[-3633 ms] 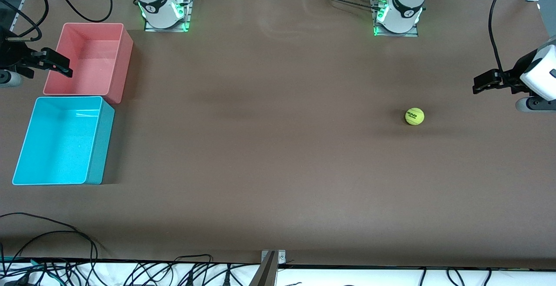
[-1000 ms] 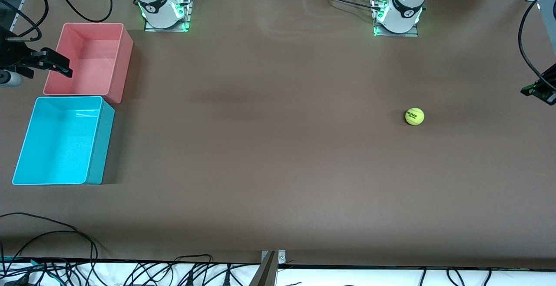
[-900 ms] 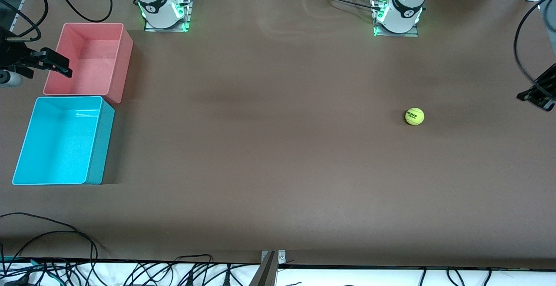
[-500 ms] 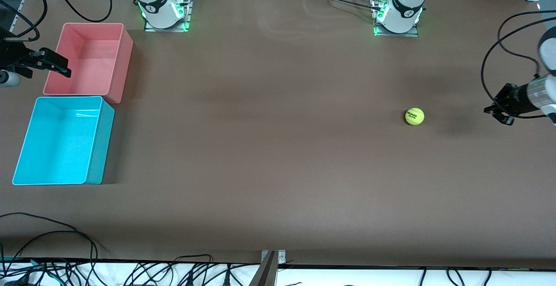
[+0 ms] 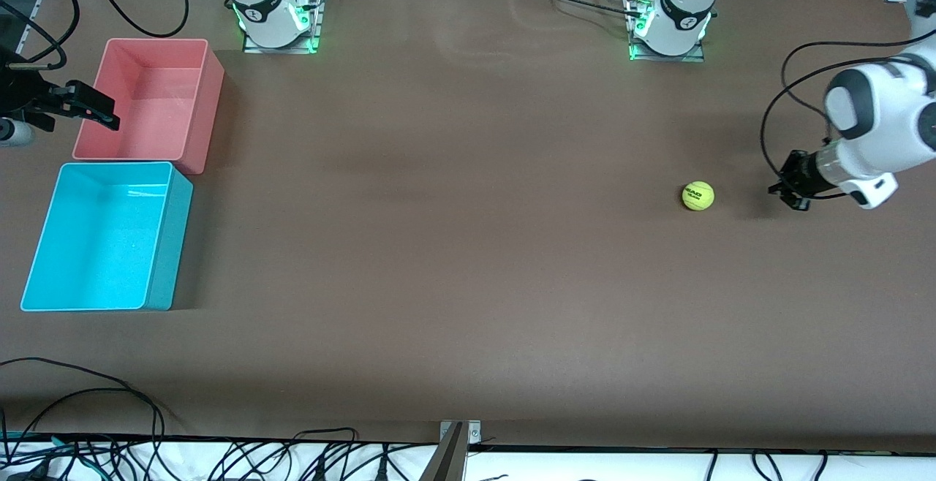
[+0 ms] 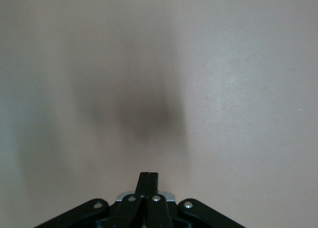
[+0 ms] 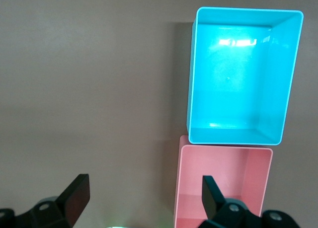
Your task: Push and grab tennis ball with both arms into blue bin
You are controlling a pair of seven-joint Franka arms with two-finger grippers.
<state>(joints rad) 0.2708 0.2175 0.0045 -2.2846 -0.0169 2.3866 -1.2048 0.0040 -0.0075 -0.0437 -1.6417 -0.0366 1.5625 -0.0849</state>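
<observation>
Across the brown table (image 5: 468, 262), the blue bin (image 5: 44, 247) sits at the right arm's end, just nearer the front camera than the pink bin (image 5: 194, 108). Your right gripper (image 5: 80, 104) waits spread wide over the pink bin's edge. Your left gripper (image 5: 790, 190), pinched closed and empty, looks low beside the tennis ball (image 5: 698, 195). Push squarely through the ball's centre so it rolls straight toward the bins.
</observation>
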